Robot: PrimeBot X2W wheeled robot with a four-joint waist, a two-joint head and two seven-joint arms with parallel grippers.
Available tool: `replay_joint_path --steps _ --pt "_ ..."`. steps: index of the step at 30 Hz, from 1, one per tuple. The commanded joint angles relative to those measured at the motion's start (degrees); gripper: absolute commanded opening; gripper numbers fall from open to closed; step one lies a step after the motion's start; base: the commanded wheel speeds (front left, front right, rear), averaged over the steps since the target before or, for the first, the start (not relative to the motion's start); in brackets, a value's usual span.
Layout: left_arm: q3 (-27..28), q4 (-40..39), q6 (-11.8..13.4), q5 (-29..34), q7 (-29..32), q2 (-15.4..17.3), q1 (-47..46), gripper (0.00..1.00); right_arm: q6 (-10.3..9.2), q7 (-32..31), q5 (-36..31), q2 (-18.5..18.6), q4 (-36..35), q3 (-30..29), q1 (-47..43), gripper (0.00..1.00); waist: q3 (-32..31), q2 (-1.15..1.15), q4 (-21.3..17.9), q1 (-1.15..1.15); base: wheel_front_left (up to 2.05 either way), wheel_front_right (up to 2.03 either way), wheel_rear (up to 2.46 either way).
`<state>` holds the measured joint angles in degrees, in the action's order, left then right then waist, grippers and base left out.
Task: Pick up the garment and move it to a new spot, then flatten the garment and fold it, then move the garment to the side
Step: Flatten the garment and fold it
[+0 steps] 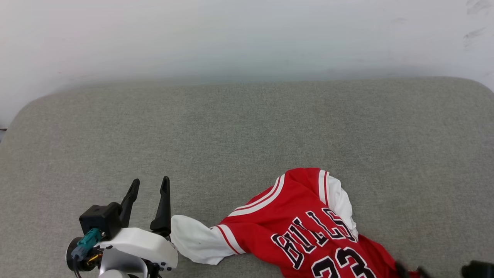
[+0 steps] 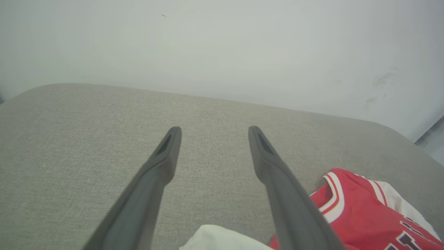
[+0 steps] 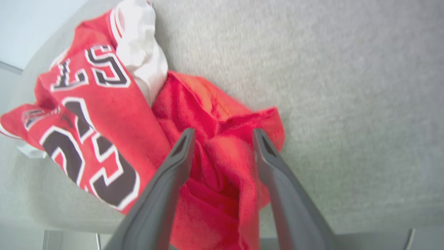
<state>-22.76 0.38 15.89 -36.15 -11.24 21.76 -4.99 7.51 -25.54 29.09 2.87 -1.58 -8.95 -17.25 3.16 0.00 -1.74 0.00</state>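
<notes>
The right claw (image 3: 222, 131) hangs open over the crumpled red garment (image 3: 104, 104); the left claw (image 1: 150, 179) is beside it, wide open, empty.

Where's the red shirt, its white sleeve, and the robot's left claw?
garment (image 1: 293, 208), head view, red fabric above the lettering
white sleeve (image 1: 193, 239), head view, middle of the sleeve
left gripper (image 1: 150, 180), head view, midway between its fingertips
</notes>
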Motion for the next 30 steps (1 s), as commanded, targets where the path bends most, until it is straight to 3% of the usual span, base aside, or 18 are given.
replay_joint_path --steps 1,6,11,16,24,30 --pt "0.1 0.3 0.3 -0.2 -0.1 0.4 0.6 1.0 -0.04 3.6 -0.4 0.0 -0.9 -0.3 1.2 1.0 -0.4 0.0 0.1 0.0 0.0 0.0 0.0" --pt "0.1 0.5 0.3 -0.4 -0.5 0.2 1.2 1.0 -0.04 15.9 -2.8 0.0 -3.2 -2.4 5.0 1.0 -1.2 0.0 0.6 0.0 0.0 0.0 0.0" --pt "-0.1 0.3 0.2 -0.2 -1.0 -0.3 -0.1 1.0 -0.04 17.6 -4.9 1.6 -0.6 -3.9 9.4 1.0 -0.8 0.0 2.1 0.0 0.0 0.0 0.0" --pt "-0.6 0.7 -0.5 0.1 -1.5 -1.2 -1.5 1.0 -0.04 10.3 -3.8 5.3 3.1 -2.1 14.5 1.0 0.4 0.0 5.3 0.0 0.0 0.0 0.0" --pt "-0.9 2.0 -1.7 0.4 -2.8 -3.4 -4.2 1.0 -0.04 -10.0 -3.8 13.4 2.8 7.1 22.9 1.0 5.0 0.0 10.6 0.0 0.0 0.0 0.0" --pt "-1.0 3.6 -3.1 0.7 -3.4 -5.3 -5.8 1.0 -0.05 -16.0 -3.6 17.2 7.2 13.1 27.3 1.0 7.8 0.0 13.1 0.0 0.0 0.0 0.0"
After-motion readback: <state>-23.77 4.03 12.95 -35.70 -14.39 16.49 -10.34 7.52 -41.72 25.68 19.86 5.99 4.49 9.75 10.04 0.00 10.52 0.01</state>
